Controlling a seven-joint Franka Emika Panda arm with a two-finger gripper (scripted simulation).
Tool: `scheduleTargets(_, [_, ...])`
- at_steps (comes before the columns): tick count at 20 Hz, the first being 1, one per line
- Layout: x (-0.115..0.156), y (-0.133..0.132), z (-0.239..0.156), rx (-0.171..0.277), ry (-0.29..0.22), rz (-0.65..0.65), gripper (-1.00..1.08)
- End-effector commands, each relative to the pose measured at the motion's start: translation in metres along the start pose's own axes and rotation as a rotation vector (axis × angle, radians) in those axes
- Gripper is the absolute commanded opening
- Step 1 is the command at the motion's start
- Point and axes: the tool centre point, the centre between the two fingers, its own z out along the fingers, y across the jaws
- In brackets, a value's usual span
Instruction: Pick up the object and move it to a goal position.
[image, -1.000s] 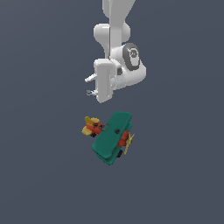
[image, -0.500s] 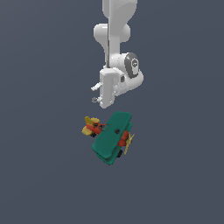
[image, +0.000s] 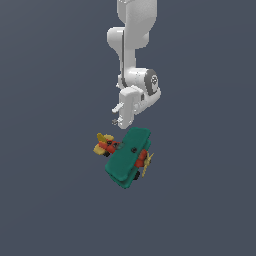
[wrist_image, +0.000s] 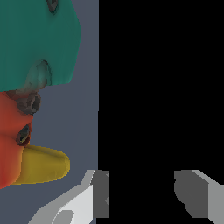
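Observation:
The object is a toy biplane (image: 127, 157) with stacked teal wings, a red-orange body and yellow tail and propeller, lying on the dark grey floor. My gripper (image: 116, 115) hangs just above its tail end, not touching it. In the wrist view the teal wing (wrist_image: 39, 39), red body (wrist_image: 11, 131) and a yellow part (wrist_image: 41, 164) lie off to one side of the gripper (wrist_image: 142, 194). Its two grey fingers (wrist_image: 100, 192) are open, with nothing between them.
The white arm (image: 132, 40) comes down from the top of the exterior view. Plain dark grey floor (image: 50, 200) surrounds the plane. A large part of the wrist view (wrist_image: 162, 87) is black.
The gripper has come down toward the plane and shifted slightly to the exterior view's right. The plane has not moved.

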Motion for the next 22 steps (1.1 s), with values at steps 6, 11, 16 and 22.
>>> scheduleTargets(6, [0.014, -0.033, -0.020, 0.028, 0.120, 0.029, 0.28])
scheduleTargets(11, [0.022, -0.051, -0.034, 0.053, 0.185, 0.052, 0.28])
scheduleTargets(16, [0.027, -0.064, -0.044, 0.074, 0.229, 0.072, 0.28])
scheduleTargets(22, [0.031, -0.072, -0.052, 0.090, 0.261, 0.088, 0.28])
